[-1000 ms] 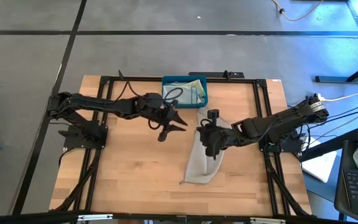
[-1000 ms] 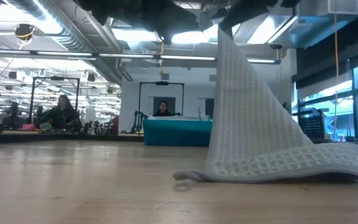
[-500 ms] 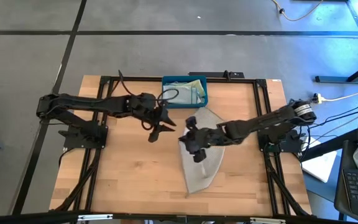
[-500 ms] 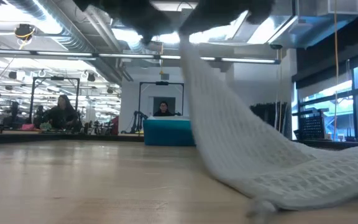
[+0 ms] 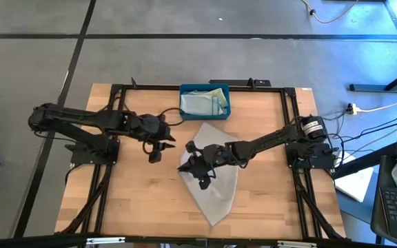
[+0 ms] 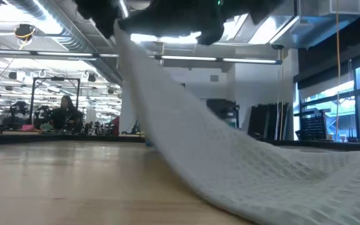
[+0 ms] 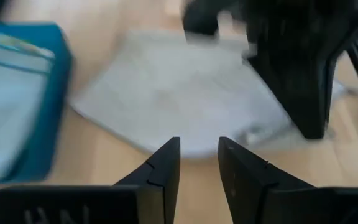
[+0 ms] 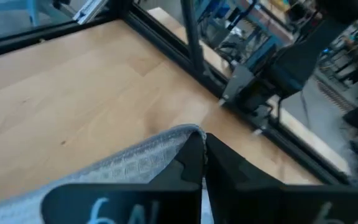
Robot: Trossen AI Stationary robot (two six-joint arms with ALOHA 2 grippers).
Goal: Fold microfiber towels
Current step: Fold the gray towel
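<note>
So the wooden bench (image 5: 143, 200) takes up most of the overhead shot, with a black frame around its edge and the two dark arms reaching in from the left and right sides.

Biggest loose thing on it is a pale grey waffle-weave towel (image 5: 216, 189), lying a bit right of centre and running toward the near edge. One corner of it is lifted up off the wood, and from the low camera the cloth slopes down from that raised corner to where the rest lies flat on the bench.

At the far edge, about the middle, sits a teal bin (image 5: 205, 101) with more pale folded towels (image 5: 202, 103) inside it.

The right end effector (image 5: 200, 164) is stretched out to the middle of the bench and has its fingers pinched tight on the lifted corner of the grey towel; you can see the edge of the cloth clamped between them from the wrist camera.

The left end effector (image 5: 156, 147) hangs over the wood just left of the towel, fingers parted a little with nothing between them, not touching the cloth.
</note>
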